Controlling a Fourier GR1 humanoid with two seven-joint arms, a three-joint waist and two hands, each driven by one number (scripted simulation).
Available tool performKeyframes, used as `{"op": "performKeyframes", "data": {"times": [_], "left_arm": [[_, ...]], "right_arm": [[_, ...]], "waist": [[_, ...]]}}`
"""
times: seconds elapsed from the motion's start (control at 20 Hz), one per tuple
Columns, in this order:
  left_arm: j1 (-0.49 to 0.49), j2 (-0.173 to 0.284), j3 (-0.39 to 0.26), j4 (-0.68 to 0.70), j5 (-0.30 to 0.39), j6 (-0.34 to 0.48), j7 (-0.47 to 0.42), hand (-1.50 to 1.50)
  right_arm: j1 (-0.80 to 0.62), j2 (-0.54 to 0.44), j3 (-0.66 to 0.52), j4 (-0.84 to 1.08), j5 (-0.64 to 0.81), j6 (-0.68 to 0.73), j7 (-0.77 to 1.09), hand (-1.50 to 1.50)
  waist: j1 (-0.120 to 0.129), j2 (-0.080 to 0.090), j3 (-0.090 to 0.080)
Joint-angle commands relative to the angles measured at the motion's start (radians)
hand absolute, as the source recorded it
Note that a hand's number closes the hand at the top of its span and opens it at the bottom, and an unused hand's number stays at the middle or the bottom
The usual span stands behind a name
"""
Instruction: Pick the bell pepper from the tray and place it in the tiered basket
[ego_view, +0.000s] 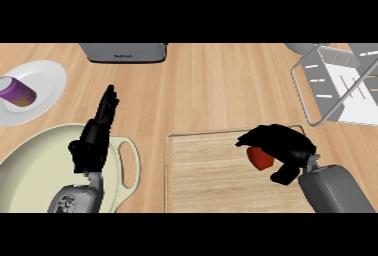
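Right robot hand (284, 150) seen lower right of frame, fingers open over red bell pepper (259, 158), glossy, rounded, mostly hidden. Pepper resting on right part of flat wooden tray (214, 175), likely for lift toward wire tiered basket (336, 85), upper right on table (214, 85). Left robot hand (96, 135) at lower left, fingers straight, resting above cream pan (44, 150).

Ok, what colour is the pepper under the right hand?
Red, seen in the head view: the bell pepper under the right hand.
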Motion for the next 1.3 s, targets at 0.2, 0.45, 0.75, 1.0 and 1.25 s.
{"op": "performKeyframes", "data": {"times": [0.2, 0.45, 0.75, 1.0, 1.25], "left_arm": [[-0.036, -0.012, 0.003, 0.022, -0.002, -0.001, 0.016, 0.00], [-0.022, 0.008, 0.020, -0.005, 0.021, -0.004, 0.023, 0.00], [0.017, -0.010, -0.002, 0.015, 0.000, 0.011, -0.030, 0.00], [0.027, 0.019, 0.013, -0.040, 0.010, -0.009, 0.006, 0.00], [-0.002, -0.004, 0.017, 0.018, 0.000, 0.014, -0.015, 0.00]], "right_arm": [[-0.053, 0.051, 0.023, 0.110, 0.089, -0.278, -0.065, 1.50], [0.061, -0.021, -0.155, 0.121, 0.101, -0.186, 0.176, 1.50], [0.053, -0.041, -0.336, 0.116, 0.071, -0.118, 0.382, 1.50], [0.121, -0.051, -0.404, -0.009, 0.058, -0.174, 0.441, 1.50], [0.059, -0.106, -0.516, -0.175, -0.019, -0.066, 0.495, 1.50]], "waist": [[0.005, 0.003, 0.000], [-0.020, 0.001, -0.001], [-0.010, -0.001, -0.001], [-0.009, -0.003, 0.000], [-0.015, -0.004, -0.001]]}}
